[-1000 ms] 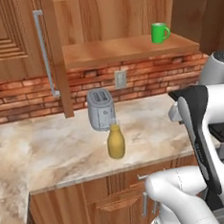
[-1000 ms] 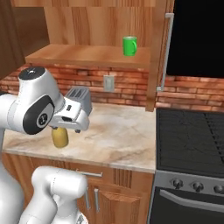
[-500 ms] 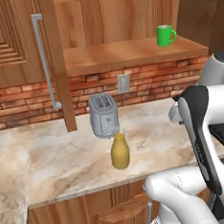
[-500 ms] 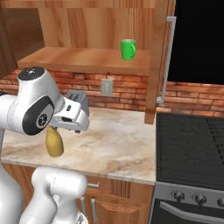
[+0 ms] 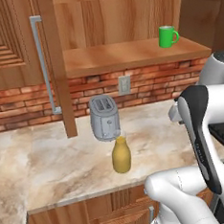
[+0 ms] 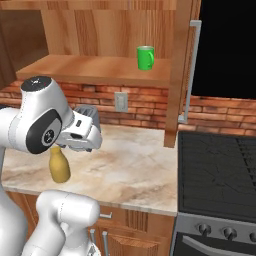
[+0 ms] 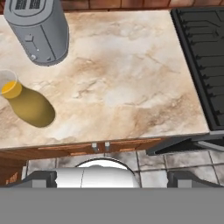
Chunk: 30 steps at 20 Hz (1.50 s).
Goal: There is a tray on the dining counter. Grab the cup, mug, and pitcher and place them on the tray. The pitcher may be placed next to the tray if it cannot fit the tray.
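While your gripper [image 6: 85,136] hangs with jaws apart over the kitchen counter [image 5: 50,157], reach down for the pitcher [image 5: 121,155] beside the toaster [image 5: 104,118].

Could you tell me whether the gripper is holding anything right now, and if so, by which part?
Nothing is held. The hand view looks down on the counter with no object at the fingertips; the pitcher stands free near the toaster, and the mug sits on the shelf.

I can find no readable text, label, brand, number or sign anywhere. The grey toaster [image 7: 38,30] and yellow pitcher [image 7: 27,105], both off to the left ahead of my jaws, carry plain, unmarked surfaces.
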### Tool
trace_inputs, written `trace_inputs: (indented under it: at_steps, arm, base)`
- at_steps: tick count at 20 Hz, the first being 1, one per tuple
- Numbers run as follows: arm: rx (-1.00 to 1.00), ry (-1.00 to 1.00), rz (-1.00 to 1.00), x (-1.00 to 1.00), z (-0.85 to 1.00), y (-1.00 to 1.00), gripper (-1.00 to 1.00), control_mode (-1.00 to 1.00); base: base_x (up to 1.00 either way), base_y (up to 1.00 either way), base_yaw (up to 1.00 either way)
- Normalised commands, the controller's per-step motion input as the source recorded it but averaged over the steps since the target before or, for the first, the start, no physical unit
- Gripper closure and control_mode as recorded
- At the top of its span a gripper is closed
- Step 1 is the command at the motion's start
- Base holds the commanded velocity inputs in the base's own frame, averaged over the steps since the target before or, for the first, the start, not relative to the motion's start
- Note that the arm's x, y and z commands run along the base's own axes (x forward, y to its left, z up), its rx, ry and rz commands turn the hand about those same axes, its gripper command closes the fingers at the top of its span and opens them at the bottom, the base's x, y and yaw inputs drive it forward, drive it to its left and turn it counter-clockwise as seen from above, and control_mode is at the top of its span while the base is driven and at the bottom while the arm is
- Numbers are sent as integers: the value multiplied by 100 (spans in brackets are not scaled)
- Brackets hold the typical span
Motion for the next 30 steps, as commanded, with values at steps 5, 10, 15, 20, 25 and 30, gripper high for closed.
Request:
trace_inputs:
  at_steps: [5, 10, 15, 20, 25, 30]
  arm:
    - [0, 0, 0, 0, 0, 0, -100, 100]
    - [0, 0, -1, 3, 0, -2, -100, -100]
    - [0, -3, -2, 5, 14, -10, -100, -100]
    - [0, -11, -1, 0, 31, -7, -100, -100]
    - [0, -16, 0, 0, 28, -6, -100, -100]
    - [0, -20, 0, 0, 24, -6, -100, -100]
  base:
    - [17, -17, -1]
    - [13, -7, -2]
    - [0, 0, 0]
    - [0, 0, 0]
    - [0, 0, 0]
    - [0, 0, 0]
